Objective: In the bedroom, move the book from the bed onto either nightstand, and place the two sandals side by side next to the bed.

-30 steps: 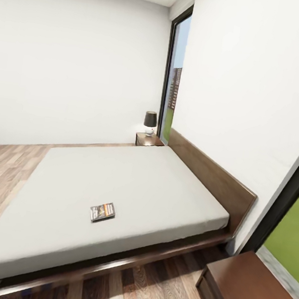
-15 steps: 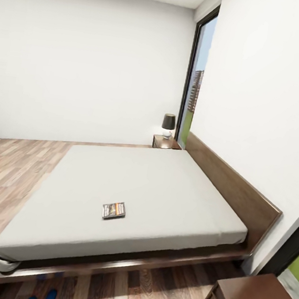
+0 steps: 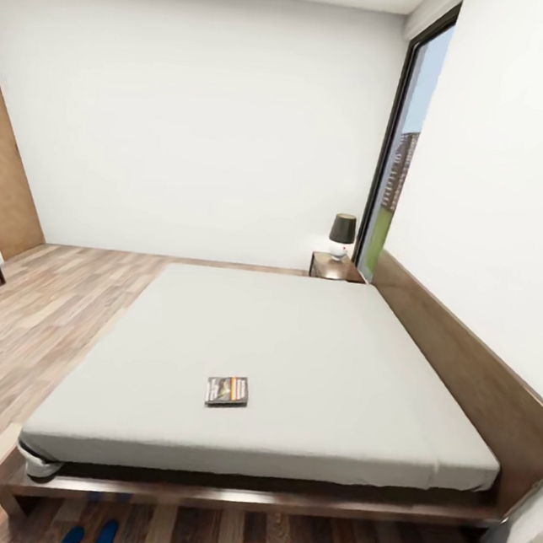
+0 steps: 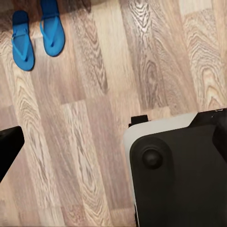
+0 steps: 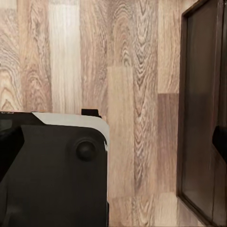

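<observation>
Neither claw's opening can be told; both wrist cameras look down at the plank floor (image 4: pixel 94 118). Two sandals (image 4: pixel 35 33) lie by the bed (image 3: pixel 297 343) at its near edge. Farther, the book (image 3: pixel 227 390) rests on the mattress. Beyond the bed stands a nightstand (image 3: pixel 333 268) bearing a lamp (image 3: pixel 342 233). Rolling closer risks running over the sandals.

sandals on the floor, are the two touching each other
Apart. The left wrist view shows the two sandals lying side by side on the wood floor with a thin strip of bare floor between them.
</observation>
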